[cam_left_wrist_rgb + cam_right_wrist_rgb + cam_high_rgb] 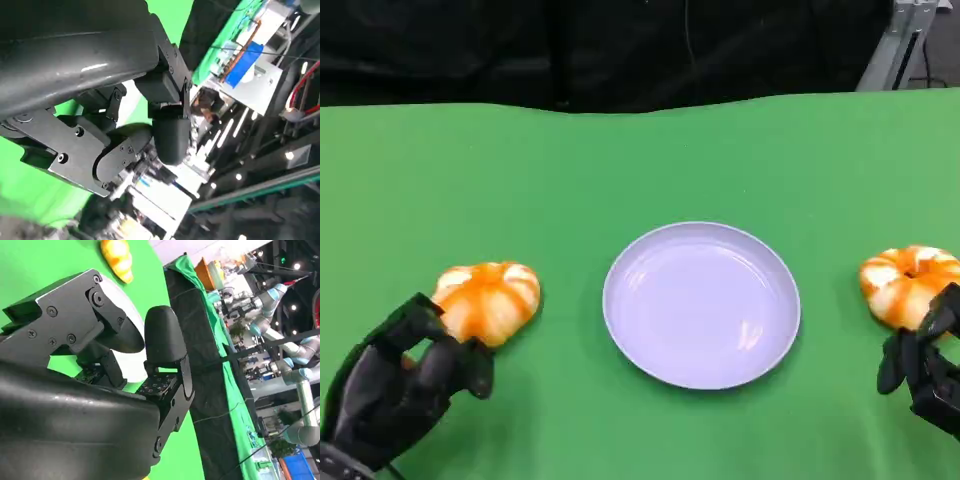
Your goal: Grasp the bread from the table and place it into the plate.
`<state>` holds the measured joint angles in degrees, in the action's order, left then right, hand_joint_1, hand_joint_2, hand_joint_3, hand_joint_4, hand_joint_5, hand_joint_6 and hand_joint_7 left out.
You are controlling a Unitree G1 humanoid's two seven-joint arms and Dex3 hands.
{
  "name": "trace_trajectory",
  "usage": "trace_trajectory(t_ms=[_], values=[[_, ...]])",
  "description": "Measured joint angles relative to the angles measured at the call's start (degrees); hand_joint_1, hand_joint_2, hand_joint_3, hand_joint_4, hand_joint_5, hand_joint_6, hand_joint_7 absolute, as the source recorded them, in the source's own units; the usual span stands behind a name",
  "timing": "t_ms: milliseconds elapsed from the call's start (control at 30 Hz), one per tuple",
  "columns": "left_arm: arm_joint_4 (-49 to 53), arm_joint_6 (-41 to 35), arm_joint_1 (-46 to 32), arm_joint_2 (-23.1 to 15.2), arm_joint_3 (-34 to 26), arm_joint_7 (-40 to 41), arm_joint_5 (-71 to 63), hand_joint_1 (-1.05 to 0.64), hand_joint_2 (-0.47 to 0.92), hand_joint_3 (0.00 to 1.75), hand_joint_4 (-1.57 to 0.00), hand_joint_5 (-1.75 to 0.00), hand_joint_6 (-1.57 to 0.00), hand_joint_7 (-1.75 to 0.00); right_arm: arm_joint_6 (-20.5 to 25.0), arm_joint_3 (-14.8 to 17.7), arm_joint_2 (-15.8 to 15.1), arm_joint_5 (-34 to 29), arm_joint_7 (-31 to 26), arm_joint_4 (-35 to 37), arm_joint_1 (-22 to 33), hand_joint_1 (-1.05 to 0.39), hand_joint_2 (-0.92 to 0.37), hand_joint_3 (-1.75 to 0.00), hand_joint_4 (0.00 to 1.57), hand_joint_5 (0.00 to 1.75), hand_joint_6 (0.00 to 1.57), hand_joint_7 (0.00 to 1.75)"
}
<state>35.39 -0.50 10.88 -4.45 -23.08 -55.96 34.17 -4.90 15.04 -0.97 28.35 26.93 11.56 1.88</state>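
Fingers point(470, 365) nearly closed beside bread point(488, 300).

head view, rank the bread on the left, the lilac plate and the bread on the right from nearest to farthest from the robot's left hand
Measured from the left hand:
1. The orange-and-white glazed bread on the left, just above the hand's fingers, at the table's left.
2. The round lilac plate, empty, at the table's centre.
3. The orange-and-white glazed bread on the right, at the far right edge by the right hand.
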Motion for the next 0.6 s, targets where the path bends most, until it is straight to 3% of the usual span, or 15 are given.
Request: trace_trajectory(t_ms=[100,233,300,333,433,600], values=[[0.44,8.86,-0.24,1.98,0.5,0.81,-2.13,-0.42,0.91,0.05,-0.83,-0.81,-1.1,-0.17,0.0,0.0,0.0,-0.11,0.0,0.12,-0.03,-0.03,-0.5,-1.31,0.89,1.75,0.76,1.63],[1.28,12.57,-0.24,2.48,0.61,0.82,-2.16,-0.42,0.92,0.03,-0.84,-0.78,-1.11,-0.14,0.0,0.05,0.0,-0.1,0.02,0.2,-0.04,-0.03,-0.5,-1.32,0.89,1.75,0.76,1.63],[1.76,15.85,-0.28,2.5,0.87,1.72,-3.88,-0.6,0.92,0.19,-0.66,-0.44,-0.87,-0.02,0.0,0.04,0.0,-0.1,0.02,0.21,-0.04,-0.03,-0.5,-1.32,0.9,1.75,0.76,1.63],[1.94,20.19,-0.28,2.51,1.11,3.06,-6.25,-0.63,0.92,0.21,-0.64,-0.38,-0.83,-0.01,0.0,0.02,0.02,-0.11,0.02,0.21,-0.04,-0.03,-0.5,-1.32,0.9,1.75,0.76,1.64],[1.98,34.46,-0.27,2.37,1.54,9.45,-15.37,-0.68,0.92,0.23,-0.57,-0.28,-0.76,0.0,0.0,-0.13,0.27,-0.19,0.01,0.21,-0.04,-0.03,-0.5,-1.32,0.9,1.75,0.76,1.64],[2.07,53.63,-0.51,-0.75,3.39,27.73,-35.89,-0.69,0.92,0.24,-0.56,-0.24,-0.74,0.0,0.0,-0.2,0.32,-0.34,-0.22,0.19,-0.03,-0.03,-0.5,-1.33,0.9,1.75,0.76,1.64]])
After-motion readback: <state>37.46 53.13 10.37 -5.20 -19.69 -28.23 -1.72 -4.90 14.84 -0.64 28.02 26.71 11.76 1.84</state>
